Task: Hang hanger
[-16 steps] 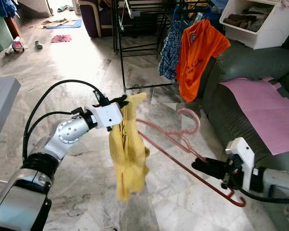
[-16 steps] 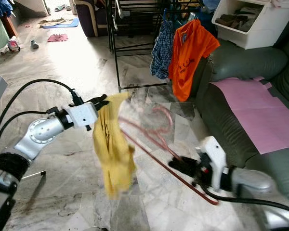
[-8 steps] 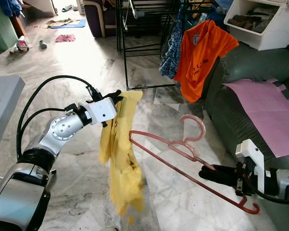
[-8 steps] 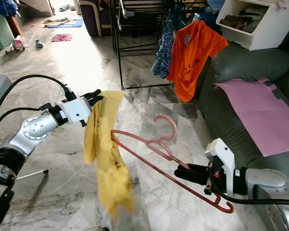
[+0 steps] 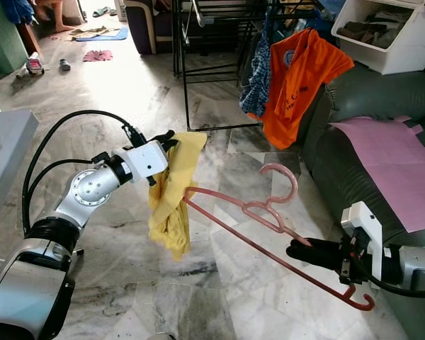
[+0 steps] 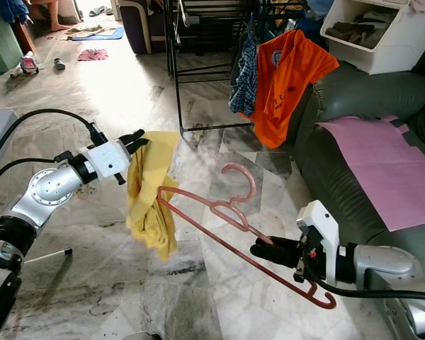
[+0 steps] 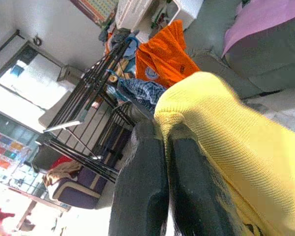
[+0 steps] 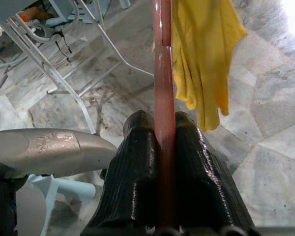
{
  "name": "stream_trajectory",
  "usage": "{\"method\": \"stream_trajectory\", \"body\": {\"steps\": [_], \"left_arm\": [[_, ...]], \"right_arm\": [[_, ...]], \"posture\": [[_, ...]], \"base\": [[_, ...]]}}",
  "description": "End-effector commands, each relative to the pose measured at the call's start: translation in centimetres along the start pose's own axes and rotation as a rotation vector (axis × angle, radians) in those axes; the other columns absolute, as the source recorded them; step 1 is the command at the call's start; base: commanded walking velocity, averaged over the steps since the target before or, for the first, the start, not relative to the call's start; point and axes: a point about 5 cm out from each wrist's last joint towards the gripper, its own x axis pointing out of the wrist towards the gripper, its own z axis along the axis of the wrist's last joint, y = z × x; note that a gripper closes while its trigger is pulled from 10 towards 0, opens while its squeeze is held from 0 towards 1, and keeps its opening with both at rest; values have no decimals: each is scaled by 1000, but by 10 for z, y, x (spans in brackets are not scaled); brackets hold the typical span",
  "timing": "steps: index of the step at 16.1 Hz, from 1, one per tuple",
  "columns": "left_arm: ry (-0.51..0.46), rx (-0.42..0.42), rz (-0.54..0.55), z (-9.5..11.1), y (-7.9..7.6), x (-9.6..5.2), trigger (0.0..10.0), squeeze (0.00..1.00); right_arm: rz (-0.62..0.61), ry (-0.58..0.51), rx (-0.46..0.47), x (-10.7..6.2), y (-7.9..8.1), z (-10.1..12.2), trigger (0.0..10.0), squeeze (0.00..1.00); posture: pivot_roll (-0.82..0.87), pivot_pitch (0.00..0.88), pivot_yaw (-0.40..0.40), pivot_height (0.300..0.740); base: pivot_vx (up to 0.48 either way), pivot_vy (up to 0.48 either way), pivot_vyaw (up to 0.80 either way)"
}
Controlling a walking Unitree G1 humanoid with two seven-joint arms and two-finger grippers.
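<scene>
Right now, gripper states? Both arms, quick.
Left gripper: shut on the yellow garment, holding it up off the floor.
Right gripper: shut on the pink hanger, fingers clamped on its bar.

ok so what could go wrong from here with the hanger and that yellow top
1. The right tool grips the pink plastic hanger far out on one arm, so it may twist as its far tip pushes into the cloth.
2. The left tool pinches only the top edge of the yellow knitted garment, which could slip free and drop onto the marble floor.
3. The garment hangs bunched, so the tip may snag a fold instead of entering an opening.
</scene>
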Motion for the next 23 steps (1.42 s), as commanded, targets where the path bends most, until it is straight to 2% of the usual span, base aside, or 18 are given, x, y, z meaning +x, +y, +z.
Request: {"method": "stream_trajectory", "body": {"steps": [1, 4, 7, 9, 12, 14, 18, 21, 23], "left_arm": [[-6, 16, 37, 3, 13, 3, 10000, 0], [9, -27, 80, 2, 21, 3, 10000, 0], [19, -32, 108, 2, 30, 3, 10000, 0], [11, -41, 118, 3, 36, 2, 10000, 0], [17, -40, 104, 1, 37, -1, 10000, 0], [41, -43, 89, -4, 36, -6, 10000, 0], [63, -27, 63, -8, 33, -10, 10000, 0], [46, -28, 23, -8, 31, -13, 10000, 0], [11, 1, -48, -6, 22, -16, 10000, 0]], "right_arm": [[51, 7, -25, -1, 7, 5, 10000, 0], [81, 78, 3, -2, 13, -11, 10000, 0], [93, 161, 20, -3, 16, -27, 10000, 0], [50, 169, -2, -3, 11, -30, 10000, 0], [37, 183, -18, -8, 7, -28, 10000, 0], [-17, 212, -63, -24, -4, -21, 10000, 0], [-94, 188, -111, -34, -16, -10, 10000, 0], [-267, 223, -219, -44, -42, -7, 10000, 0], [-355, 241, -290, -41, -54, -6, 10000, 0]], "posture": [[-40, 66, 8, 740], [-42, 67, 7, 740], [-40, 66, 4, 740], [-37, 66, 3, 740], [-34, 67, 3, 740], [-36, 68, 7, 740], [-39, 69, 10, 740], [-37, 72, 13, 740], [-31, 73, 13, 740]], "base": [[0, 0, 0], [0, 0, 0], [0, 0, 0], [0, 0, 0], [0, 0, 0], [0, 0, 0], [0, 0, 0], [0, 0, 0], [0, 0, 0]]}}
